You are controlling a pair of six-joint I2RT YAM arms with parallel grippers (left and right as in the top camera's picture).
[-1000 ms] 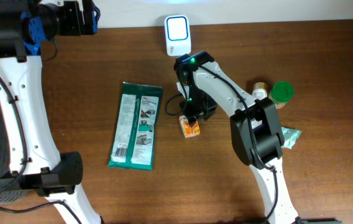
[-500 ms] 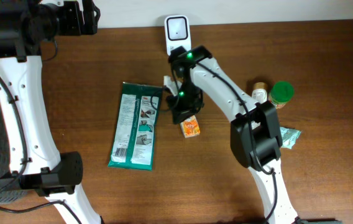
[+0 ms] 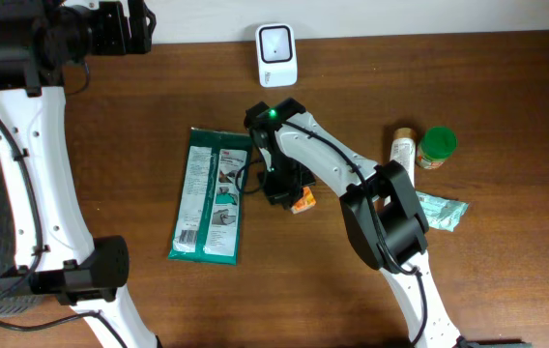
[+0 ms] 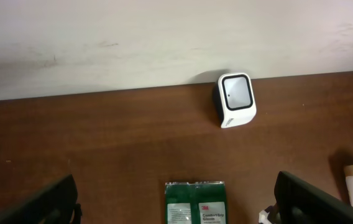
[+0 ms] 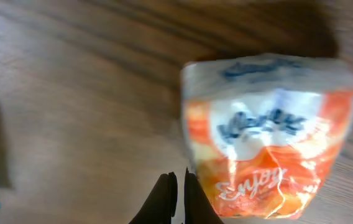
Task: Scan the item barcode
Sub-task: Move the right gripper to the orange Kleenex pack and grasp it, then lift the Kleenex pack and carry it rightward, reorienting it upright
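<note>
Wood-grain brown table (image 3: 110,145) fills your overhead view, and a pale, scuffed wall (image 4: 133,37) runs along its far edge. The white scanner (image 3: 276,54) stands at that edge, touching the wall or just short of it; the left wrist view cannot settle which.

The orange pack (image 3: 303,201) lies near mid-table, well apart from the scanner. Just to its left lies the green pack (image 3: 212,193), flat and lengthwise.

Against the frame a second ago, your right arm has swung away from the scanner toward the green pack. The right end effector (image 3: 276,188) has gone from part-way apart to fingers pressed together. In the right wrist view the fingertips (image 5: 171,186) meet with nothing between them. The orange pack sits just to their right, blurred and not gripped. It has barely moved. The foil pouch (image 3: 441,208) on the right shows more now that the arm has shifted.

Your left end effector (image 4: 176,202) hangs near the far left corner, fingers wide apart and holding nothing.

A green-lidded jar (image 3: 439,145) and a bottle (image 3: 402,150) lie side by side right of the arm; you cannot see their contents.
</note>
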